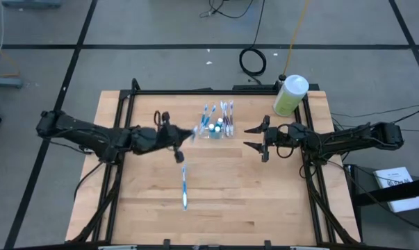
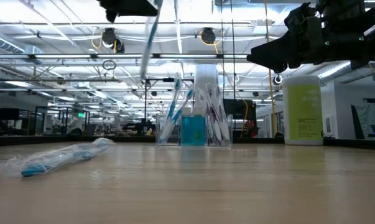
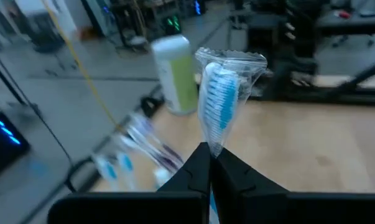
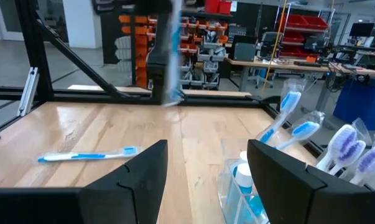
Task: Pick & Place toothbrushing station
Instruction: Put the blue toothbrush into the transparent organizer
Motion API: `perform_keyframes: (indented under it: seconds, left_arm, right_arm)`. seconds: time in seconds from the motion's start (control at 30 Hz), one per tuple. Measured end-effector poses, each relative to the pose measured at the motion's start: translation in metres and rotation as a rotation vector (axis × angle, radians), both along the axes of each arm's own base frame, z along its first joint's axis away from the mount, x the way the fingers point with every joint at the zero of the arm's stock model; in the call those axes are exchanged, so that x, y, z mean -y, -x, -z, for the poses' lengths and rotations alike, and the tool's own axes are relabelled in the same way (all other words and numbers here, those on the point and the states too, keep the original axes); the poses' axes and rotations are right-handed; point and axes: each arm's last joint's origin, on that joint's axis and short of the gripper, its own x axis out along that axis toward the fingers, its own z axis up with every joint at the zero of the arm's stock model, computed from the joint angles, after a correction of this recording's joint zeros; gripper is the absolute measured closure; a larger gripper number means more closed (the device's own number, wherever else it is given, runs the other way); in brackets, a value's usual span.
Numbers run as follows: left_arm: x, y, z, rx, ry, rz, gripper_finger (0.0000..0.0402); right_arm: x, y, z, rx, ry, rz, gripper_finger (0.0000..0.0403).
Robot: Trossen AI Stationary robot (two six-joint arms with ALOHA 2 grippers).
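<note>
The toothbrushing station (image 1: pixel 216 123), a small see-through holder with several toothbrushes standing in it, sits on the wooden table at the far middle; it also shows in the low view (image 2: pixel 196 127). My left gripper (image 1: pixel 176 135) is just left of it, above the table, shut on a wrapped blue-and-white toothbrush (image 3: pixel 221 99). Another wrapped toothbrush (image 1: pixel 184 184) lies flat on the table nearer the front. My right gripper (image 1: pixel 254 137) is open and empty just right of the station, its fingers pointing toward it (image 4: pixel 207 146). My left gripper pinches the wrapped toothbrush between its two fingers just behind the head (image 3: pixel 213 148), through the clear wrapper. The head sticks out past the fingertips. In the low view the brush (image 2: pixel 148 40) slants down below the gripper, lifted clear of the table.
A green bottle with a white cap (image 1: pixel 290 94) stands at the table's far right corner. A black frame rail (image 1: pixel 216 91) runs along the far edge. Bare wood (image 1: pixel 251 201) lies at the front of the table.
</note>
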Motion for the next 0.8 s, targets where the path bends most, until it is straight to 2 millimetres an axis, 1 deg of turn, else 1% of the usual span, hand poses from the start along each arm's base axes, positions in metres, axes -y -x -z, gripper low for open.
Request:
perform_keyframes:
  seconds: [0.17,0.33,0.43,0.53,0.67,0.73,0.8]
  left_arm:
    - [-0.028,-0.010,-0.005,0.051,-0.086,-0.003,0.0393]
    - [-0.061,-0.020,-0.007,0.123,-0.108,0.049,0.0395]
    - [-0.083,-0.025,-0.002,0.134,-0.097,0.023,0.0397]
    - [-0.103,-0.030,0.009,0.120,-0.056,0.034,0.0397]
    - [-0.119,-0.035,0.019,0.115,-0.028,0.044,0.0398]
    - [-0.124,-0.036,0.019,0.138,-0.027,0.079,0.0398]
    - [-0.128,-0.034,0.014,0.187,-0.027,0.140,0.0398]
  right_arm:
    - [0.000,0.000,0.001,-0.015,0.000,0.002,0.0190]
    - [0.001,0.000,0.001,-0.016,0.038,0.022,0.0190]
    - [0.002,0.000,0.001,-0.019,0.054,0.049,0.0190]
    - [0.002,0.000,0.001,-0.020,0.065,0.055,0.0190]
    - [0.002,0.000,0.002,-0.032,0.074,0.054,0.0190]
    - [0.002,0.000,0.003,-0.041,0.067,0.054,0.0190]
    - [0.002,0.000,0.004,-0.049,0.057,0.053,0.0190]
